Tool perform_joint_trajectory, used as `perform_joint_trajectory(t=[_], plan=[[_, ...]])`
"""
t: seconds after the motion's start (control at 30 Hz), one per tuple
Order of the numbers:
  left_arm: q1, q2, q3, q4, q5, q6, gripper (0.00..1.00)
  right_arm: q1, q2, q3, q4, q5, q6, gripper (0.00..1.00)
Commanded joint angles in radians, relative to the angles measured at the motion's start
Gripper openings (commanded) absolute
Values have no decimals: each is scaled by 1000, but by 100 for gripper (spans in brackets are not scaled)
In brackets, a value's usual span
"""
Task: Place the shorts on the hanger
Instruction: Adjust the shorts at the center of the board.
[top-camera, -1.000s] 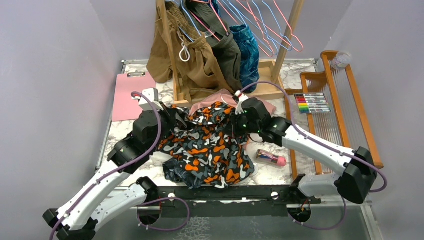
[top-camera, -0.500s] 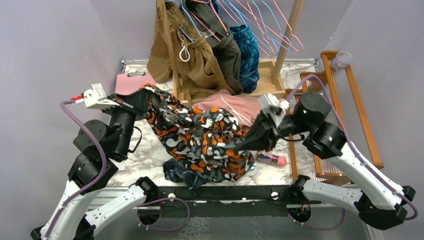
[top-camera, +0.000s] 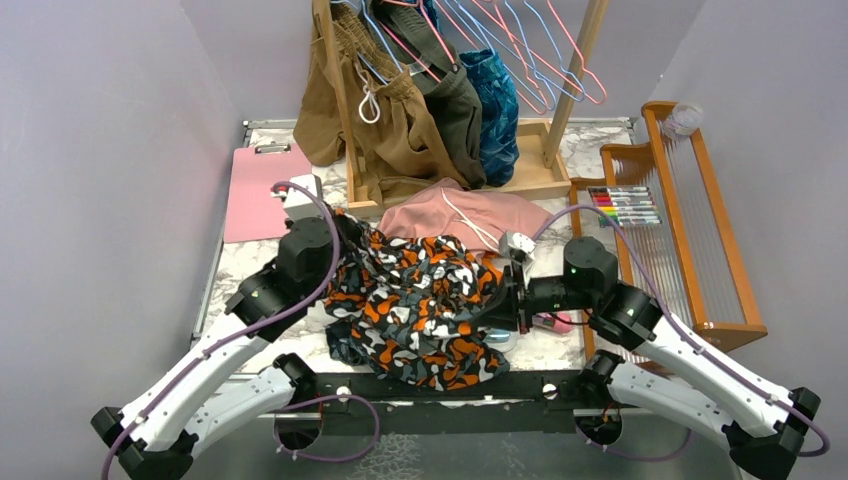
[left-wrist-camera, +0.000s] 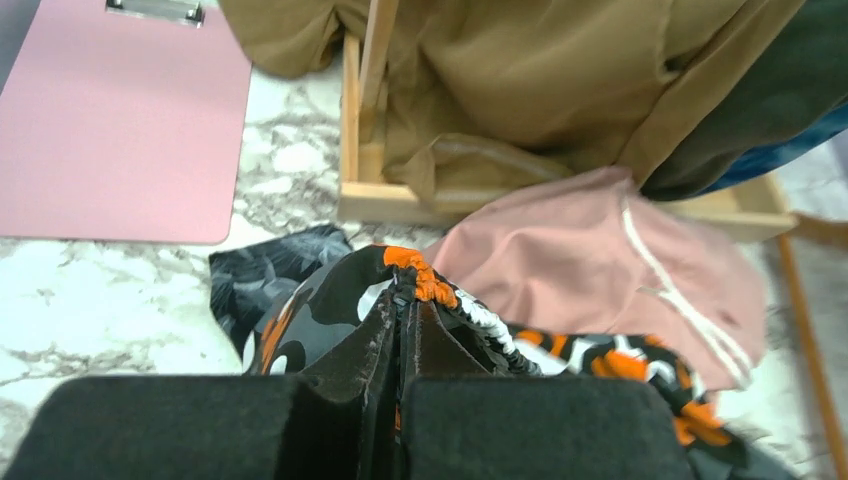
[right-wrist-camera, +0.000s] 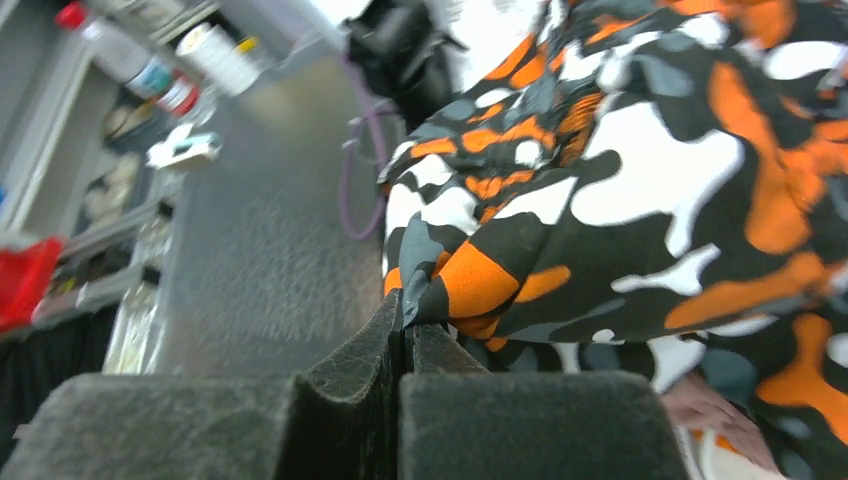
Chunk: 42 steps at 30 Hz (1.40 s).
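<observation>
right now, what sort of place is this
Probably a robot test cell staged as a laundry corner: a marble-look table boxed in by plain lilac walls, a wooden rack of hung clothes, two robot arms mounted at its near edge.

The marble table (top-camera: 598, 140) bears a pink clipboard (top-camera: 258, 190), the shorts (top-camera: 420, 300), dusty-pink shorts (top-camera: 470, 212) and a wooden rack base (top-camera: 535, 181).

You've got a pink clipboard (top-camera: 255, 195) at the far left, and dusty-pink shorts (top-camera: 460, 215) lying just in front of the wooden rack (top-camera: 572, 80). Coloured markers (top-camera: 625, 206) rest on the wooden loom (top-camera: 728, 327) at the right.
</observation>
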Motion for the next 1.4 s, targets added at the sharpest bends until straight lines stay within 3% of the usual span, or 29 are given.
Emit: perform_joint_trajectory(t=[0.0, 0.17, 0.27, 0.47, 0.67, 0.73, 0.9, 1.37], plan=[[6, -2, -66, 28, -20, -15, 0, 2, -17, 49, -101, 389, 101, 6], [6, 7, -133, 58, 10, -40, 0, 2, -31, 71, -253, 542, 178, 65], [6, 11, -150, 61, 17, -45, 0, 2, -50, 129, -334, 615, 175, 78], [6, -1, -154, 61, 21, -34, 0, 2, 70, 393, -472, 647, 58, 85], [6, -29, -137, 52, 37, -32, 0, 20, 233, 498, -405, 646, -7, 83], [6, -44, -122, 40, 40, -32, 0, 84, 281, 507, -362, 704, -21, 83], [7, -74, -69, 16, 36, -17, 0, 333, 452, 582, -305, 1029, -108, 83], [6, -85, 63, -22, 65, 6, 0, 472, 567, 414, 30, 1222, -323, 86]])
